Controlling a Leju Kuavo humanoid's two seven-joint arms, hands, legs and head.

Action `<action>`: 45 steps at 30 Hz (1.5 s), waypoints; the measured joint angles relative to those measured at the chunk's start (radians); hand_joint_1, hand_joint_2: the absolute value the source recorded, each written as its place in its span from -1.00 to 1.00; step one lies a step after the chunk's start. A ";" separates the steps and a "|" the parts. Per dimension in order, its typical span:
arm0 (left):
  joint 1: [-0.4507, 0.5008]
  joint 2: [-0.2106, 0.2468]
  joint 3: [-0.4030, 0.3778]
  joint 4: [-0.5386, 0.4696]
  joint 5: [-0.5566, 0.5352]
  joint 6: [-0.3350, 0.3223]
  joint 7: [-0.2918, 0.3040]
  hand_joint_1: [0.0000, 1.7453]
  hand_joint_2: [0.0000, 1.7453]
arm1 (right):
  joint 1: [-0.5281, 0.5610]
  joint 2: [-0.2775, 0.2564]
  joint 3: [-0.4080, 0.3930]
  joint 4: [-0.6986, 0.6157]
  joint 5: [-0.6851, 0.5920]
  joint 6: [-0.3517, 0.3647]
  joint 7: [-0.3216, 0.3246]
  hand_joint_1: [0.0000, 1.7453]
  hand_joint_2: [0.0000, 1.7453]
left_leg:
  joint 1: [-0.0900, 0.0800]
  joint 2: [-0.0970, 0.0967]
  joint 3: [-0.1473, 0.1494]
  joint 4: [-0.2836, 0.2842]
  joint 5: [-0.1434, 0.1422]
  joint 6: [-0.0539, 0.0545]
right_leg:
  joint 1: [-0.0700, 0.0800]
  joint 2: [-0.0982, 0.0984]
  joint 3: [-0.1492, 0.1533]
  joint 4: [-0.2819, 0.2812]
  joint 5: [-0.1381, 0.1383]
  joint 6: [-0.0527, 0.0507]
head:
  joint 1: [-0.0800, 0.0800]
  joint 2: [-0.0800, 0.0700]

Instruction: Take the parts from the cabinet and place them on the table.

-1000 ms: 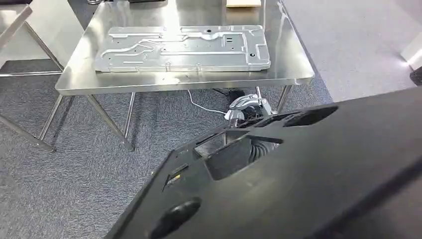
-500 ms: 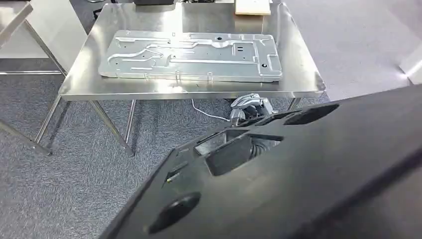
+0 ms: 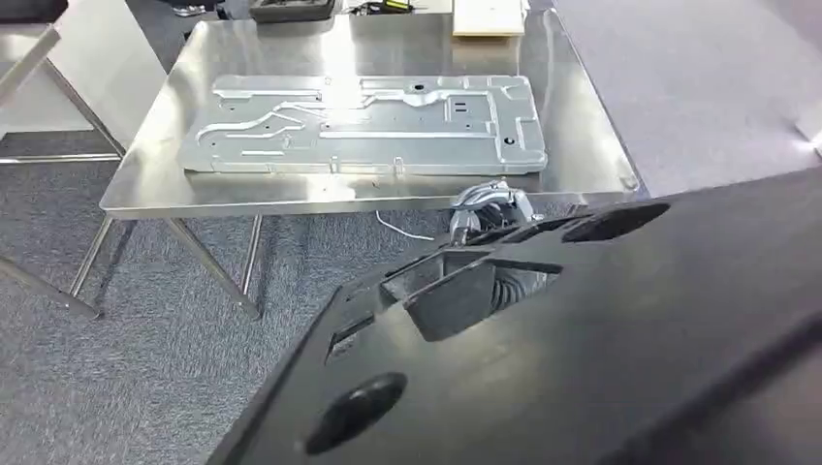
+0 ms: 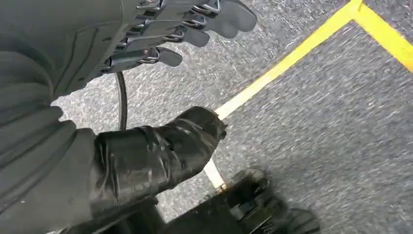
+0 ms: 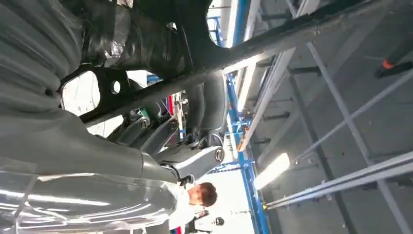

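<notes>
- I'm carrying the black panel (image 3: 582, 339), a big dark part that fills the lower right of my head view, tilted, its far edge near the table (image 3: 388, 194) but not over it yet.
- My right hand (image 3: 485, 205) grips that far edge; the wrist view shows its fingers (image 5: 156, 131) hooked around the panel's frame.
- My left hand (image 4: 185, 24) hangs over the carpet and yellow floor tape (image 4: 292, 58), fingers loose and apart, holding nothing.
- Risk one, I reckon: one hand on a wide panel, so it could twist or slip.
- Risk two: the metal plate (image 3: 359, 124) already covers much of the tabletop, so my panel may land on it or overhang.
- Risk three: the panel blocks my sight of much of the floor in front of the table.
</notes>
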 joint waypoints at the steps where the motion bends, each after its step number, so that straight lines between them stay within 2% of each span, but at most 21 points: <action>1: 0.003 0.000 0.000 0.000 0.000 0.000 0.000 -1.00 1.00 | 0.000 0.000 0.000 0.002 0.000 0.001 0.000 1.00 1.00 | 0.002 0.000 -0.028 0.022 0.003 -0.001 | 0.000 0.002 0.006 0.001 -0.007 0.001 | -0.002 0.000; 3: 0.006 0.000 0.000 0.000 -0.001 0.000 0.000 -1.00 1.00 | 0.000 0.000 0.000 0.004 0.000 0.003 0.000 1.00 1.00 | 0.005 0.000 -0.023 -0.047 0.075 -0.005 | -0.001 0.005 0.026 0.002 -0.023 0.005 | -0.001 0.000; 5: 0.004 0.001 0.000 0.000 -0.002 0.000 0.000 -1.00 1.00 | 0.000 0.000 0.000 0.004 0.000 0.004 0.000 1.00 1.00 | 0.005 0.001 0.035 -0.218 0.201 0.001 | -0.002 0.005 0.054 0.001 -0.042 0.012 | -0.001 0.000; 6: 0.006 0.001 0.000 0.000 -0.002 0.000 0.000 -1.00 1.00 | 0.000 0.000 0.000 0.005 0.000 0.004 0.000 1.00 1.00 | 0.002 0.001 0.047 -0.244 0.204 0.003 | -0.004 0.004 0.051 -0.005 -0.048 0.017 | 0.001 0.000; 7: 0.002 0.001 0.000 0.000 -0.003 0.000 0.000 -1.00 1.00 | -0.001 -0.001 0.000 0.007 0.000 0.005 0.000 1.00 1.00 | -0.010 0.002 0.036 -0.254 0.158 0.008 | -0.002 0.006 0.060 -0.005 -0.048 0.022 | -0.002 0.000; 12: 0.008 0.002 0.000 0.000 -0.007 0.002 0.001 -1.00 1.00 | -0.002 -0.011 0.000 0.008 0.026 -0.008 0.019 1.00 1.00 | -0.004 0.001 0.081 -0.280 0.182 0.042 | -0.001 0.003 0.065 0.026 -0.062 0.048 | 0.004 0.000; 17: 0.008 0.002 0.000 0.000 -0.012 0.002 0.001 -1.00 1.00 | 0.004 -0.027 0.000 0.008 0.041 -0.013 0.033 1.00 1.00 | -0.010 0.000 0.108 -0.279 0.154 0.056 | 0.000 0.003 -0.136 0.309 -0.165 0.055 | 0.013 0.000; 18: 0.010 0.002 0.000 0.000 -0.012 0.002 0.002 -1.00 1.00 | 0.006 -0.030 0.000 0.008 0.041 -0.016 0.035 1.00 1.00 | -0.010 -0.001 0.118 -0.277 0.145 0.056 | 0.000 0.003 -0.142 0.288 -0.143 0.053 | 0.014 0.000; 21: 0.011 0.002 0.000 0.000 -0.015 0.002 0.004 -1.00 1.00 | 0.006 -0.038 -0.001 0.008 0.047 -0.020 0.039 1.00 1.00 | -0.012 -0.004 0.155 -0.273 0.116 0.053 | 0.001 0.003 -0.085 0.085 0.025 0.043 | 0.017 0.000; 22: 0.010 0.002 0.000 0.000 -0.016 0.001 0.004 -1.00 1.00 | 0.007 -0.044 -0.003 0.009 0.053 -0.021 0.042 1.00 1.00 | -0.013 -0.004 0.165 -0.271 0.105 0.048 | 0.007 0.003 -0.076 0.038 0.050 0.033 | 0.017 0.000; 23: 0.008 0.002 0.000 0.000 -0.017 0.001 0.007 -1.00 1.00 | 0.005 -0.048 -0.004 0.009 0.057 -0.021 0.047 1.00 1.00 | -0.014 -0.007 0.159 -0.268 0.101 0.042 | 0.014 0.000 -0.081 0.018 0.017 0.033 | 0.021 0.000; 24: 0.007 0.002 0.000 0.000 -0.018 0.001 0.008 -1.00 1.00 | 0.009 -0.050 -0.007 0.007 0.064 -0.023 0.050 1.00 1.00 | -0.013 -0.004 0.159 -0.268 0.092 0.031 | 0.015 0.001 -0.073 0.025 0.046 0.026 | 0.023 0.000; 26: 0.009 0.002 0.000 0.000 -0.019 0.001 0.008 -1.00 1.00 | 0.011 -0.057 -0.012 0.006 0.081 -0.028 0.058 1.00 1.00 | -0.015 -0.003 0.176 -0.264 0.090 0.022 | 0.012 0.003 -0.059 0.019 0.037 0.012 | 0.022 0.000; 28: 0.008 0.003 0.000 0.000 -0.020 0.002 0.008 -1.00 1.00 | 0.008 -0.063 -0.019 0.005 0.097 -0.036 0.066 1.00 1.00 | -0.010 0.000 0.160 -0.219 0.072 0.010 | 0.005 0.003 -0.037 0.010 0.032 0.004 | 0.023 0.000; 32: 0.012 0.008 0.000 0.000 -0.021 -0.011 0.000 -1.00 1.00 | 0.009 -0.081 -0.042 0.002 0.127 -0.046 0.081 1.00 1.00 | 0.001 0.001 -0.011 0.033 -0.017 -0.009 | 0.005 0.004 -0.022 0.011 0.013 -0.003 | 0.024 0.000; 34: 0.018 0.015 0.000 0.000 -0.021 -0.021 -0.011 -1.00 1.00 | 0.015 -0.089 -0.055 -0.002 0.137 -0.054 0.089 1.00 1.00 | 0.003 0.001 -0.019 -0.016 0.051 -0.010 | 0.004 0.007 -0.006 0.012 0.001 -0.001 | 0.024 0.000; 36: 0.019 0.022 0.000 0.000 -0.021 -0.024 -0.018 -1.00 1.00 | 0.016 -0.095 -0.068 -0.008 0.151 -0.059 0.094 1.00 1.00 | 0.003 0.001 0.032 -0.175 0.171 -0.003 | 0.004 0.008 0.015 0.012 -0.012 0.003 | 0.024 0.000; 37: 0.020 0.026 0.000 0.000 -0.021 -0.025 -0.021 -1.00 1.00 | 0.017 -0.098 -0.075 -0.011 0.156 -0.061 0.096 1.00 1.00 | 0.000 0.001 0.054 -0.236 0.198 0.003 | 0.003 0.008 0.020 0.009 -0.018 0.008 | 0.024 0.000; 38: 0.018 0.028 0.000 0.000 -0.021 -0.025 -0.022 -1.00 1.00 | 0.016 -0.104 -0.085 -0.012 0.163 -0.063 0.098 1.00 1.00 | -0.010 0.003 0.045 -0.247 0.163 0.008 | 0.005 0.008 0.020 0.009 -0.017 0.012 | 0.026 0.000; 42: 0.033 0.034 0.000 0.000 -0.021 -0.024 -0.024 -1.00 1.00 | 0.025 -0.121 -0.108 -0.026 0.180 -0.063 0.115 1.00 1.00 | -0.003 0.001 0.065 -0.272 0.185 0.031 | 0.012 0.009 0.026 0.005 -0.031 0.036 | 0.031 0.000; 45: 0.028 0.035 0.000 0.000 -0.023 -0.024 -0.024 -1.00 1.00 | 0.027 -0.136 -0.128 -0.038 0.197 -0.063 0.129 1.00 1.00 | -0.002 0.002 0.080 -0.282 0.183 0.043 | 0.007 0.006 -0.043 0.154 -0.118 0.039 | 0.041 0.000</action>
